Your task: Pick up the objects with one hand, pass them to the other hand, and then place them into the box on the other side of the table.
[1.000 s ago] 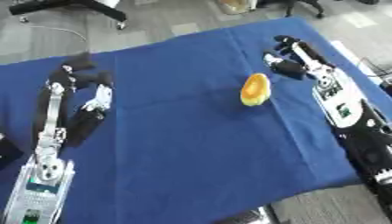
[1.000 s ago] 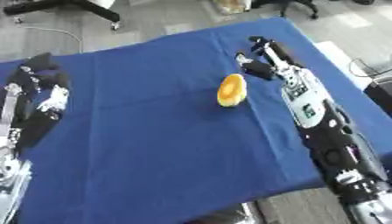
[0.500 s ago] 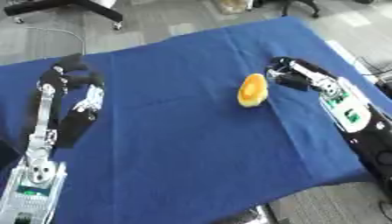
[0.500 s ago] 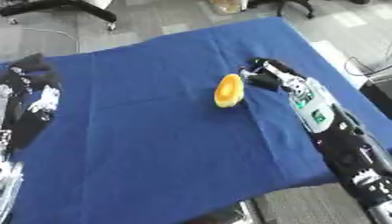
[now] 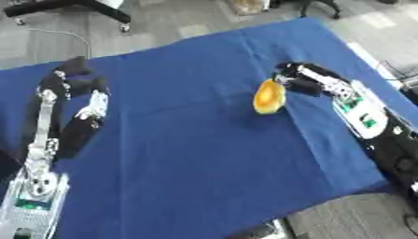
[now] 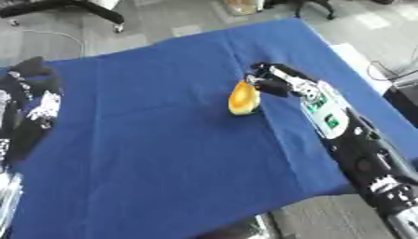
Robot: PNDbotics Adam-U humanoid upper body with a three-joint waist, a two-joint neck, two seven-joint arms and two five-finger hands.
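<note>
**Right hand at the yellow-orange object, right of the table's middle**

The yellow-orange object, rounded and standing on edge, rests on the blue tablecloth a little right of the table's middle and toward the far side. Its right upper edge meets the right hand, whose fingers are bent toward it and appear to touch it. Whether they actually pinch it cannot be told from either eye. The right forearm, black with a white and green panel, runs back from the object toward the near right corner of the table.

Well left of the object, near the left edge of the cloth, the left hand hangs above the table with its fingers curled inward, holding nothing. Its silver and black arm stretches toward the near left corner.

Beyond the table's far edge, past the object, lies grey floor with a black chair base and a tan item.
</note>
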